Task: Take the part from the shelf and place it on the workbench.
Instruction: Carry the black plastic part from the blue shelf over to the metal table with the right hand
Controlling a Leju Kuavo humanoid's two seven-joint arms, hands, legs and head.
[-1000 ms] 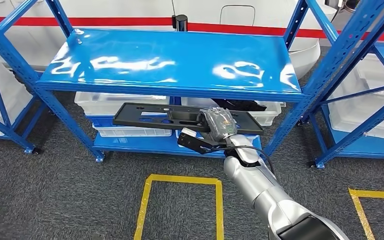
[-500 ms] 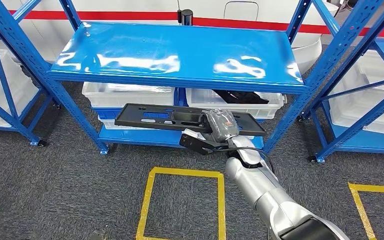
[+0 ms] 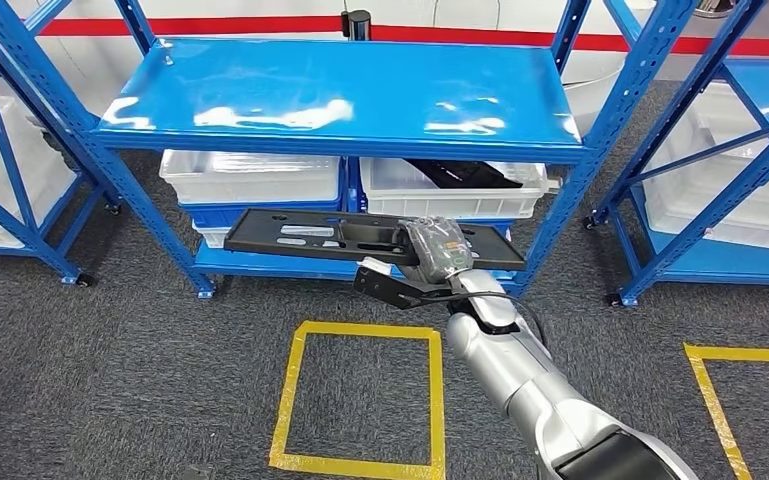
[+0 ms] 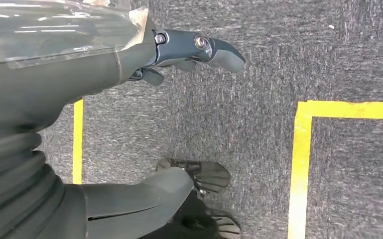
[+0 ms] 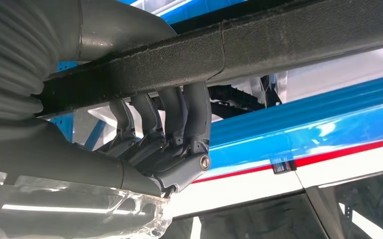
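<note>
Gripping the long black part near its right end, the right hand keeps the same hold as a second ago, while the whole head view has shifted: the camera has moved, and the blue shelf now sits a little higher and further left in the picture. In the right wrist view the dark fingers curl round the part's narrow edge, clamped on it, with the thumb on the opposite face. The part is held level in the air, clear of the shelf, just in front of the lower tier's front edge and above the grey carpet. Behind it, under the top board, stand two white bins; the right-hand bin holds another black piece. A square of yellow tape lies on the floor below the hand. The shelf's front-right upright stands just beyond the part's right end. More blue racks with white bins stand on both sides. In the left wrist view the left hand hangs over the carpet, fingers apart, holding nothing.
</note>
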